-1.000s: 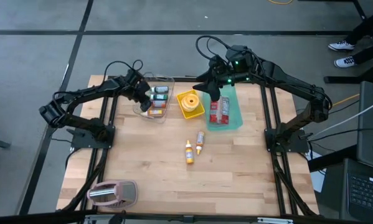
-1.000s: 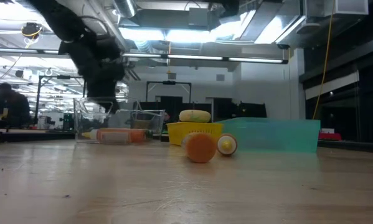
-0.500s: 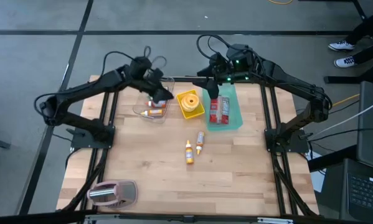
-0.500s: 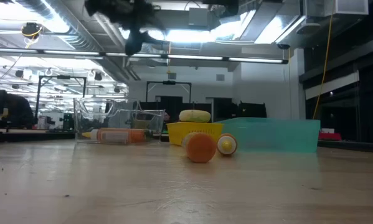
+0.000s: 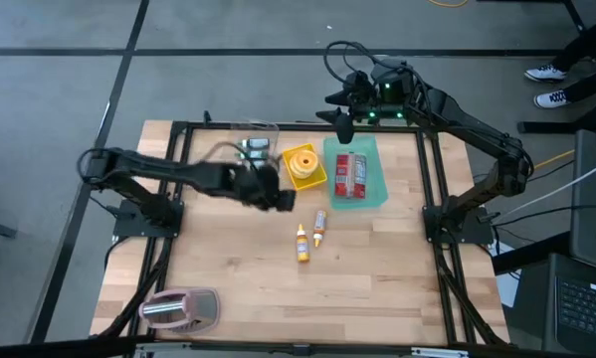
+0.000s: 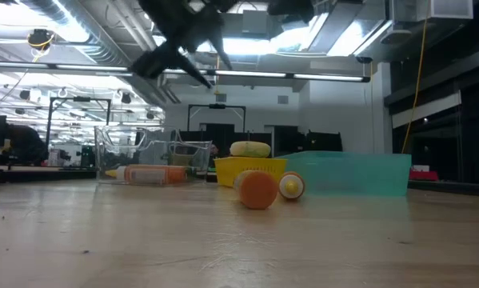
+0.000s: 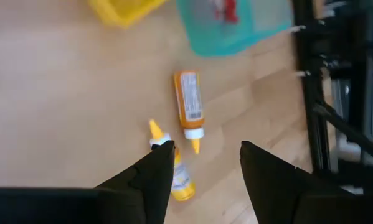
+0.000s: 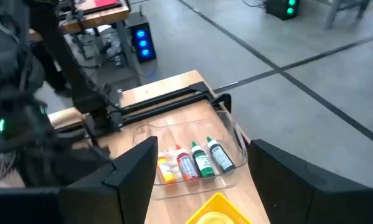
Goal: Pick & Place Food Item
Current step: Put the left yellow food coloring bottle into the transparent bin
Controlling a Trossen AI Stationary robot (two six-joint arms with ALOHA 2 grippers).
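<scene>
Two sauce bottles lie on their sides mid-table: an orange one (image 5: 319, 226) (image 7: 188, 103) and a yellow one (image 5: 302, 243) (image 7: 174, 171). My left gripper (image 5: 283, 199) (image 7: 206, 146) hangs open above the table, left of and slightly beyond them, with nothing between its fingers. A clear bin (image 5: 250, 151) (image 8: 192, 158) at the far left holds several small bottles. Beside it stand a yellow container (image 5: 303, 165) and a teal tray (image 5: 369, 179) with red packs. My right gripper (image 5: 343, 129) (image 8: 203, 144) waits open, high over the tray's far end.
A pink toaster-like appliance (image 5: 178, 308) sits at the near left corner. Black frame rails (image 5: 432, 189) run along both sides of the wooden table. Bare wood (image 5: 357, 288) lies between the bottles and the near edge.
My left gripper has left the clear bin, risen, swung toward the table's right and near side, and rolled about its own line; it now hangs beside the two loose bottles. My right gripper has drifted a little toward the far edge.
</scene>
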